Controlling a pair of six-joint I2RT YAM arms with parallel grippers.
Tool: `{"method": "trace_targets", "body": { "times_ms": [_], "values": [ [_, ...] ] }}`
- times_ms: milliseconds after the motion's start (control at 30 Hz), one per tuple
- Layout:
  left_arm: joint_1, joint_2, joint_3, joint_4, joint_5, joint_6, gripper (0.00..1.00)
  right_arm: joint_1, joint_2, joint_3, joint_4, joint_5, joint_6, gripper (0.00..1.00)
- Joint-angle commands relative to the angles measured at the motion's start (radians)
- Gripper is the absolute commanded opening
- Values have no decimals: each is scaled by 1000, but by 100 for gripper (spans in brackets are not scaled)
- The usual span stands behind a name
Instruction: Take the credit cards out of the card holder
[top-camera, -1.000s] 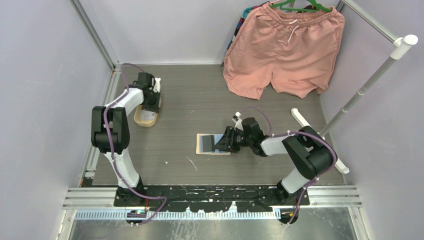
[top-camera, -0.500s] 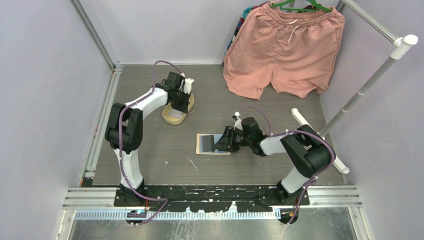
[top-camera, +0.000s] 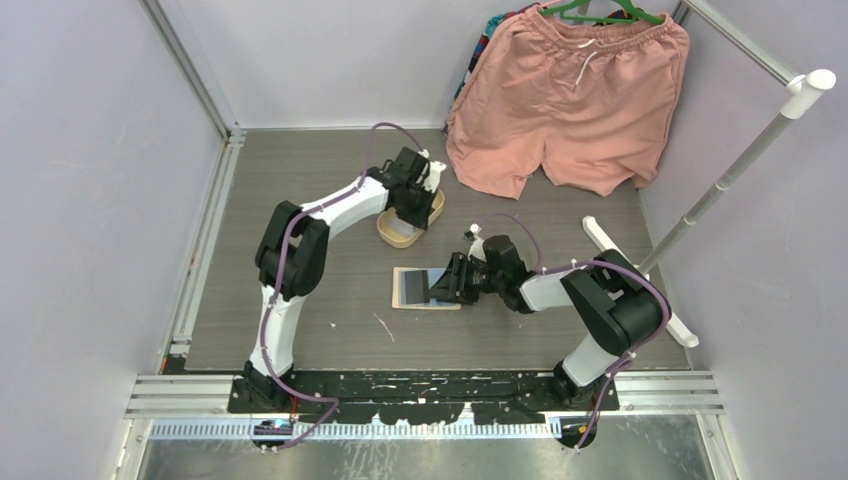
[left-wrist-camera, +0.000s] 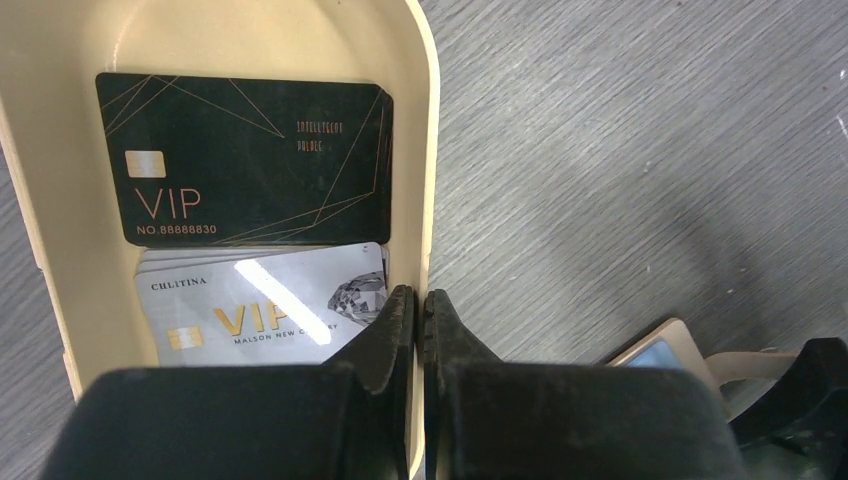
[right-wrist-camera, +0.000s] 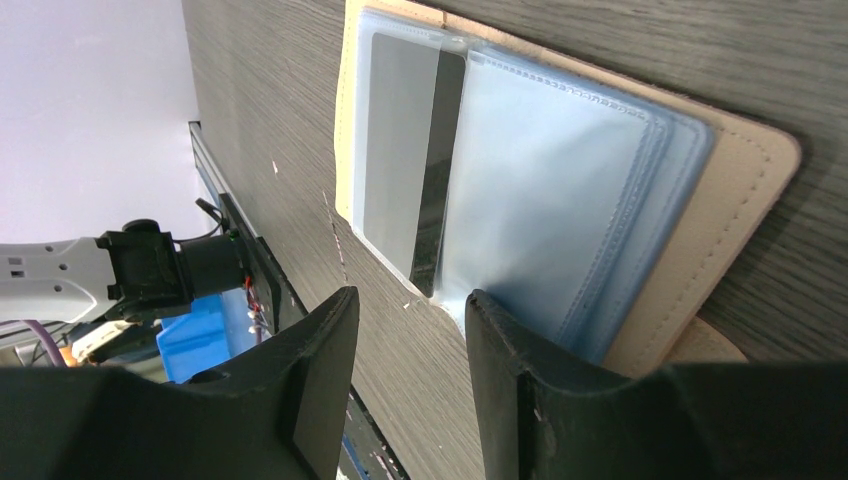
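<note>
Nearest, the holder (top-camera: 408, 290) lies open on the surface (top-camera: 350, 290), its clear sleeves fanned. The right jaws sit low at its right edge, half spread and pinching nothing, with a sleeve's free edge just ahead of them. One grey card (right-wrist-camera: 400, 150) with a dark stripe sits in a sleeve on the side away from them. Farther back, the left jaws are pressed together on the rim of the tray (top-camera: 400, 242), which holds a black card (left-wrist-camera: 245, 160) and a silver card (left-wrist-camera: 270, 310). The step in hand looks like bringing the tray over beside the holder. Next, the right jaws must reach past the sleeves and pinch the sleeved card's edge.
</note>
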Motion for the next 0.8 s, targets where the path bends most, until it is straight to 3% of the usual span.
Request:
{"method": "trace_targets", "body": {
  "times_ms": [0,100,200,333,600,767],
  "values": [
    [-10,16,38,-23,-1,-72,0,3,31,-39,-139,103,-49,50],
    [-20,22,38,-19,-6,-83,2,2,36,-38,-136,101,-50,50],
    [-22,17,35,-21,-14,-93,31,3,40,-37,-135,100,-51,50],
    [-21,-30,2,24,-55,-99,49,2,44,-32,-140,98,-54,50],
    [-6,-140,82,-6,-80,-51,56,3,51,-34,-141,104,-57,50],
    [21,-326,-43,42,-92,-67,59,3,51,-40,-144,113,-60,50]
  ]
}}
